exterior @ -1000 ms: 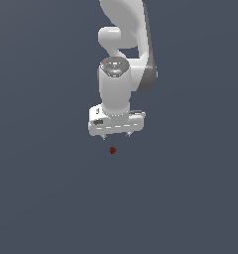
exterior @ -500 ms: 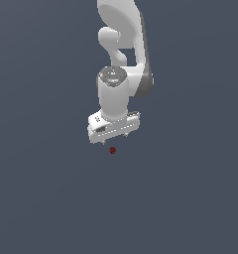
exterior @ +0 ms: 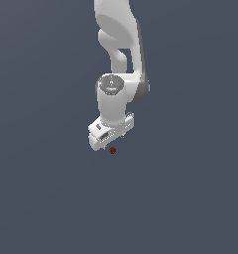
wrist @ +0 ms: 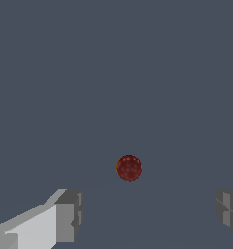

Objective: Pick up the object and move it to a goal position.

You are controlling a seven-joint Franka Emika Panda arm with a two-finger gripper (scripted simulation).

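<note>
The white gripper (exterior: 110, 144) hangs low over the plain grey table (exterior: 190, 198), its jaws spread wide and holding nothing. The small dark red ball (exterior: 112, 150) lies on the table just below the gripper. In the wrist view the ball (wrist: 129, 168) sits between the two fingertips (wrist: 67, 214), touching neither.

A plain dark blue-grey surface (exterior: 46, 198) fills the exterior view from its left to its right, near to far, flat and uniform in tone. The wrist view shows that same slate-coloured surface (wrist: 113, 73), smooth and unmarked, a touch darker along one band. No edge, seam or texture can be made out anywhere on it.
</note>
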